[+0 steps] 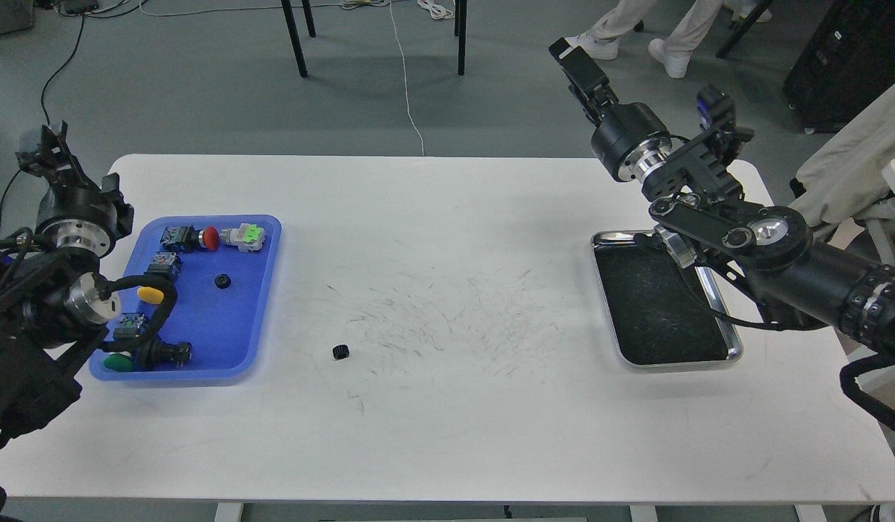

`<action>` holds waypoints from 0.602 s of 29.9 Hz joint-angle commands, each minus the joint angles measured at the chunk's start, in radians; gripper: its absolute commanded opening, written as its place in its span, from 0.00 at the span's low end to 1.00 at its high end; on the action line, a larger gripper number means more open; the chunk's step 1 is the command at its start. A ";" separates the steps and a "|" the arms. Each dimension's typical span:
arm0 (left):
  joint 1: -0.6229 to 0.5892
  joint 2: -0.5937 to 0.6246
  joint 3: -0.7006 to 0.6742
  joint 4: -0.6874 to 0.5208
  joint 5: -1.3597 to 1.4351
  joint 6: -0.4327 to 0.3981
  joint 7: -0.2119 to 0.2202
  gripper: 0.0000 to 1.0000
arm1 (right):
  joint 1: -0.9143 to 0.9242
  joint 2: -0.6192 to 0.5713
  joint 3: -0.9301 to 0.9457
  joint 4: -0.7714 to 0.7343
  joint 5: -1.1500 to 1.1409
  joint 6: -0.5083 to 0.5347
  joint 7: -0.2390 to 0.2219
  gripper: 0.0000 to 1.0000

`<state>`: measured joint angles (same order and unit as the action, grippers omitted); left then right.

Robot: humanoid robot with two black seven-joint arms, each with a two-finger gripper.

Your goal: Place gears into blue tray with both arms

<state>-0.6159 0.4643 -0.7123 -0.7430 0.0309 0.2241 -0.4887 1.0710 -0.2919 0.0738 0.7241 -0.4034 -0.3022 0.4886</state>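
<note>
Right claw [574, 61] (fingers together, nothing held) hangs high, well apart from the loose gear [340, 351]; left claw [45, 145] state unclear.

A white rectangular table with rounded corners [447, 435] stood on a grey-green floor [201, 87]. Black chair legs [295, 36] rose behind it, a thin white cable [407, 101] trailed across the floor, and a beige cloth [846, 167] hung at right.

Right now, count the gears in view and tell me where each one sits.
2. One gear lies inside the blue tray, right of the switches. The other gear lies on the white table, right of the tray. The left arm covers part of the tray, so more may be hidden.
</note>
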 commanded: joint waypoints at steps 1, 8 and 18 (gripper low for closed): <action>-0.002 -0.024 0.011 -0.003 0.003 0.053 0.000 0.97 | -0.048 -0.016 0.058 -0.002 0.012 0.000 0.000 0.90; -0.033 0.046 0.203 -0.041 0.009 0.038 0.005 0.97 | -0.117 -0.021 0.090 -0.003 0.009 0.000 0.000 0.92; -0.254 0.266 0.629 -0.211 0.021 -0.065 0.044 0.97 | -0.169 -0.024 0.116 -0.003 0.009 0.000 0.000 0.92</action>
<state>-0.8191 0.6783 -0.1804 -0.9146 0.0470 0.1773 -0.4528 0.9098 -0.3132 0.1894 0.7208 -0.3942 -0.3013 0.4886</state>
